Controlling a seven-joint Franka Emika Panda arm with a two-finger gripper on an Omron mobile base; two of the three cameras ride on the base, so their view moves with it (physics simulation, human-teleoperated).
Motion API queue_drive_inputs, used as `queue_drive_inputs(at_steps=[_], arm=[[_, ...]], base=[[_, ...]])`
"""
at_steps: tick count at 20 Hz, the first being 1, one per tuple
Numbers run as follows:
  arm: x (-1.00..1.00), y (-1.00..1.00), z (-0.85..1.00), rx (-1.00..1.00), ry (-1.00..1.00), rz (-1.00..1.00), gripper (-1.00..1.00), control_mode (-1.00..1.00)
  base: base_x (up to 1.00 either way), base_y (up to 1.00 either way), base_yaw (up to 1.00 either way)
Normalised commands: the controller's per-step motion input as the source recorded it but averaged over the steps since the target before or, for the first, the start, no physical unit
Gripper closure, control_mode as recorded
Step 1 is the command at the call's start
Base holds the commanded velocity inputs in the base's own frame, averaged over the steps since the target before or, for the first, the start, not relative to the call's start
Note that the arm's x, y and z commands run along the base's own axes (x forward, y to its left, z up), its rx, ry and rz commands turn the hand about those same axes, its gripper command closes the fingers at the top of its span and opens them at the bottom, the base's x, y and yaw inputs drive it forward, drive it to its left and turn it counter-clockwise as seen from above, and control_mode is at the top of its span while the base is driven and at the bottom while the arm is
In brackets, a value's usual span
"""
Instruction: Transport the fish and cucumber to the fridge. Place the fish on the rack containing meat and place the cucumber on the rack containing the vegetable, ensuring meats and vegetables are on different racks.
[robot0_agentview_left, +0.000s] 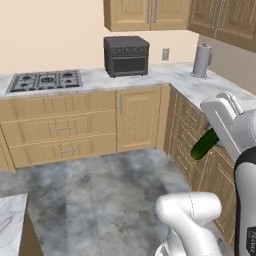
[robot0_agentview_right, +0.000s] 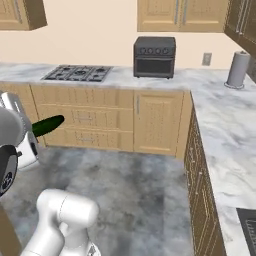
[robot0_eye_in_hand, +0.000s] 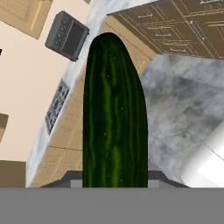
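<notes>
The gripper is clamped on the cucumber, which points toward twelve o'clock in the hand view.

I can read no text, label, brand or number anywhere around me. My own arm carries a small dark marking near the bottom corner of the left base view, too blurred to make out.
</notes>
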Motion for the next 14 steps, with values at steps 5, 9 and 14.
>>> queue_drive_inputs(at_steps=[5, 9, 14], arm=[[0.0, 0.0, 0.0, 0.0, 0.0, 0.0, 1.0, 1.0], [0.0, 0.0, 0.0, 0.0, 0.0, 0.0, 1.0, 1.0], [0.0, 0.0, 0.0, 0.0, 0.0, 0.0, 1.0, 1.0]], base=[[1.0, -0.2, 0.17], [1.0, -0.17, 0.17], [1.0, -0.08, 0.16]])
